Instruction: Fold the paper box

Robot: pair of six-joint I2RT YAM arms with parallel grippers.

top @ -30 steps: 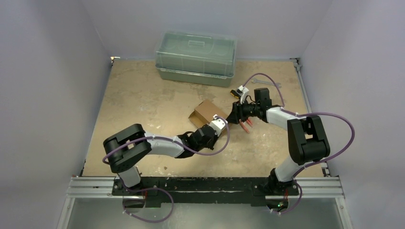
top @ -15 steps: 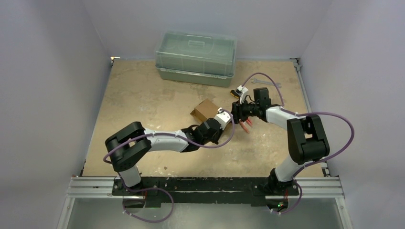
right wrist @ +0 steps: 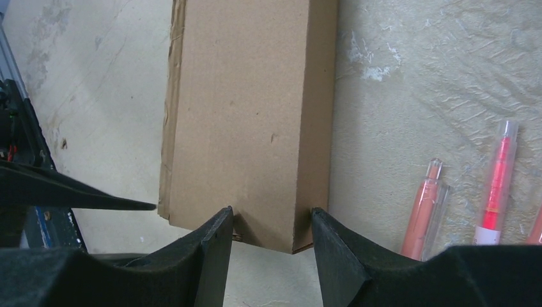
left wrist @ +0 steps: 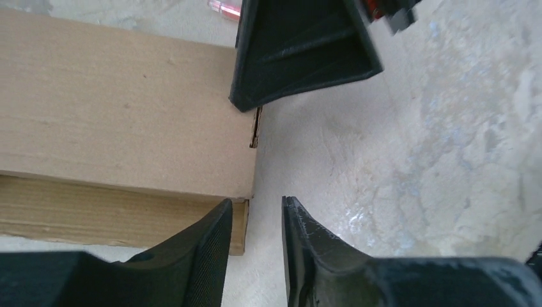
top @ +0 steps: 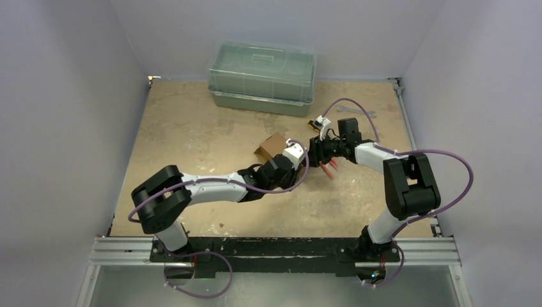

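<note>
1. The plain brown thin-cardboard box (top: 273,146) lies flat on the sandy beige bench (top: 192,128), just left of centre in the top view. One broad face is up. The left wrist view also shows a narrow side face below that broad face.
2. The left hand (left wrist: 257,203) sits at the bottom of the left wrist view, at the box's lower right corner. Its two black fingers stand a narrow gap apart and bare bench shows between them. The left finger overlaps the corner of the side face. The right finger is clear of the cardboard, so the hand is released and clamps nothing.
3. The right hand (right wrist: 270,214) sits at the bottom of the right wrist view, with both fingertips at the near end of the box's upper face. The fingers are parted, and the box looks wider than the gap between them. The hand holds the box's near end corner between its part-open fingers. In the left wrist view, at upper centre, one of its fingers meets the box's right end edge.
4. In the top view both hands converge on the box's right end. The left arm reaches in from the lower left and the right arm from the right.
5. The pink and red translucent pens (right wrist: 498,185) lie on the bench at the right of the right wrist view, beside the box but apart from it.
6. The large translucent green-grey lidded plastic container (top: 262,77) stands at upper centre of the top view, well apart from the box.
</note>
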